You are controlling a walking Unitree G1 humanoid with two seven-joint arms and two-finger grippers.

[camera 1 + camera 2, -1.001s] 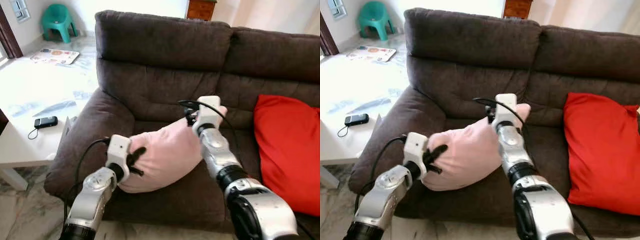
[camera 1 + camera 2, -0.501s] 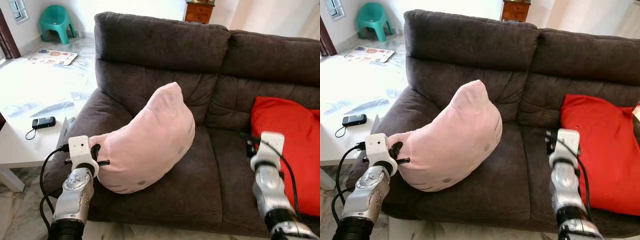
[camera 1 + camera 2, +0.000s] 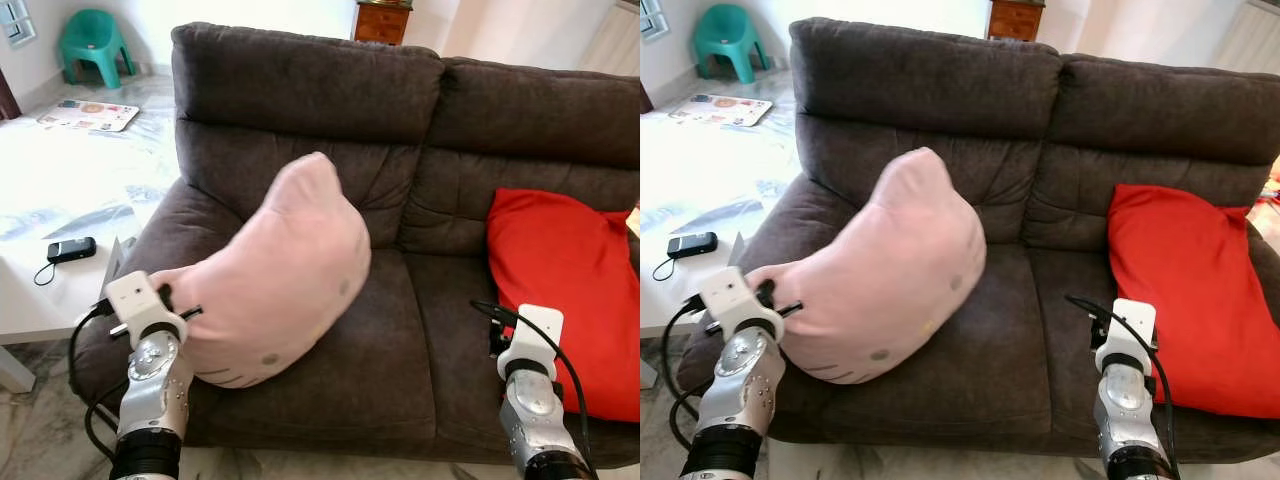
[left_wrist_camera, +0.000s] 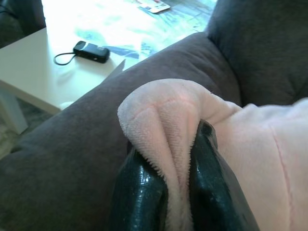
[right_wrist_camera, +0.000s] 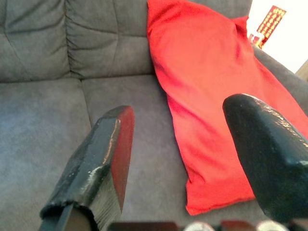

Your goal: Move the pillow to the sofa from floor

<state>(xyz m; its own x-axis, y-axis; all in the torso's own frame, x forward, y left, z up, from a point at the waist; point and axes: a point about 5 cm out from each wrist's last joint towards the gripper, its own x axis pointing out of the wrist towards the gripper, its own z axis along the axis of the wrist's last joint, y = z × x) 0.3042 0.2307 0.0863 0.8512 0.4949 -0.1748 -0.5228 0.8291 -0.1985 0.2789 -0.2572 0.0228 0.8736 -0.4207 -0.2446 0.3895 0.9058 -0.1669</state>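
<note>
Resting on the sofa [image 3: 400,330] seat, the pillow [image 3: 275,275] leans up toward the backrest, so the move looks nearly done. The left gripper [image 4: 166,180] pinches a corner of it by the armrest; letting go is what remains. The right gripper [image 5: 183,159] hangs wide apart, just beside a red cushion [image 3: 560,270].

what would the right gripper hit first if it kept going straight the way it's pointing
Probably the red fabric cushion or the dark brown sofa seat beside it; the open right gripper points at the cushion's edge, though depth is unclear.
</note>
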